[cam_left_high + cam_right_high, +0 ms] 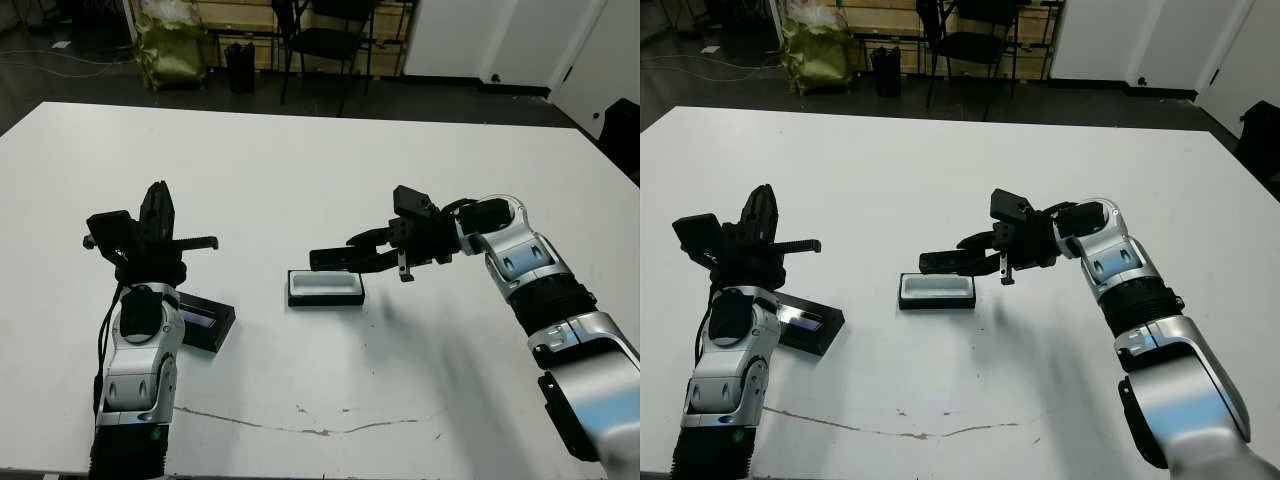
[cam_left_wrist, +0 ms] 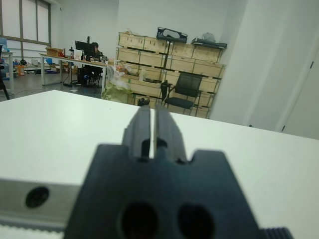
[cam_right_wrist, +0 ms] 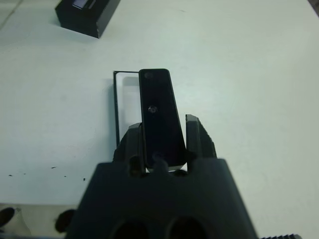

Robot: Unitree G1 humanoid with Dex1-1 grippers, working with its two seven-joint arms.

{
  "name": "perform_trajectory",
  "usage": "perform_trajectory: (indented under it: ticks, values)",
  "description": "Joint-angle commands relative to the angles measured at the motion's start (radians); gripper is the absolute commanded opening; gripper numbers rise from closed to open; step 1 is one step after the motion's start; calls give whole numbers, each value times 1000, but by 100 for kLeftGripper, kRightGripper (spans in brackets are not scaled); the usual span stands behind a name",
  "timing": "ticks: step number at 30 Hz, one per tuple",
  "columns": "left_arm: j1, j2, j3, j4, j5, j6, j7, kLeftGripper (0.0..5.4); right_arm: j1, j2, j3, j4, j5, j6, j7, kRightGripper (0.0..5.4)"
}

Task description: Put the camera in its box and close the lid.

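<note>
One camera [image 3: 158,114] above open box [image 1: 325,288]

Your slim black bar-shaped camera [image 3: 160,117] looks like smooth, slightly glossy plastic — light sheens along its face. The shallow black box [image 1: 325,288] shows a matt white lining. The white table [image 1: 330,170] reads smooth but scuffed. You see silvery metal-looking shells on both arms — the black gripper fingers [image 3: 199,139] look matt.
</note>
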Motion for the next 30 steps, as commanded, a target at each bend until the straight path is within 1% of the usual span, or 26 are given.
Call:
perform_trajectory:
  ticks: [1, 4, 11, 13, 18, 21, 25, 30]
  values:
    - [3, -2, 0, 8, 2, 22, 5, 0, -27, 8, 12, 23, -24, 7, -2, 66]
    - [3, 3, -1, 13, 5, 13, 0, 0, -38, 19, 11, 41, -18, 5, 21, 66]
    - [0, 1, 0, 14, 3, 11, 0, 0, -67, 45, 3, 92, -9, 41, 71, 66]
    - [0, 1, -1, 14, 5, 12, 2, 0, -73, 46, 5, 84, -9, 66, 85, 66]
    - [-2, 0, 0, 14, 7, 14, 7, 0, -64, 52, -7, 70, 5, 84, 99, 66]
    - [-1, 0, 1, 15, 6, 12, 7, 0, -61, 50, 0, 63, -7, 76, 92, 66]
    - [-1, -2, 2, 19, 5, 5, 8, 0, -58, 56, -2, 90, -11, 46, 86, 66]
    - [4, -1, -1, 9, 8, 14, 11, 0, -60, 62, 5, 104, -25, 45, 79, 66]
